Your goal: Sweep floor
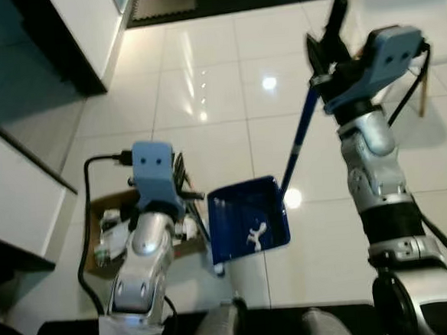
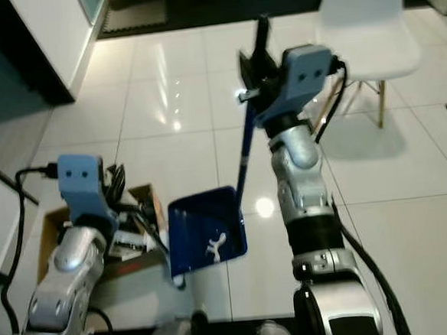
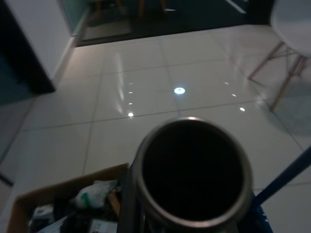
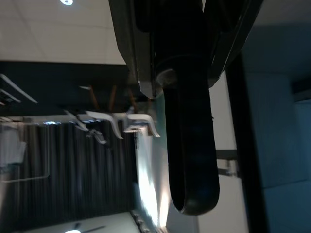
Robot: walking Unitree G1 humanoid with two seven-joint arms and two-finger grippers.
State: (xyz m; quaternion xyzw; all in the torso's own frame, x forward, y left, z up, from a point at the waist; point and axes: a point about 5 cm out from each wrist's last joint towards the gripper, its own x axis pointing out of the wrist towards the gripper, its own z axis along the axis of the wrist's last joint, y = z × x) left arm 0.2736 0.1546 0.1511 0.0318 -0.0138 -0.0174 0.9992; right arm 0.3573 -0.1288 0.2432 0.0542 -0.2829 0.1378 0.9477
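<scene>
In the middle of the head views a dark blue plastic dustpan (image 1: 248, 219) hangs tilted over the glossy white tiled floor (image 1: 202, 84), with a small white scrap of litter (image 1: 255, 234) lying inside its tray. Its long blue handle (image 1: 298, 135) goes up and to the right, into the right gripper (image 1: 330, 41) in the upper right of the frame. The jaws of this gripper are closed around the top of the handle, and its black end (image 4: 189, 121) runs along the middle of the right wrist view.

The left gripper (image 1: 186, 187) is in the lower left of the frame, just beside the left edge of the dustpan. I cannot tell if its jaws are wide or narrow. In the left wrist view a dark round tube with a metal rim (image 3: 192, 174) stands close before the camera.

Under and behind the left arm, an open brown cardboard box (image 1: 108, 221) lies on the floor, and it holds crumpled rubbish. A white plastic chair with wooden legs (image 2: 367, 27) stands in the upper right of the right eye view.
</scene>
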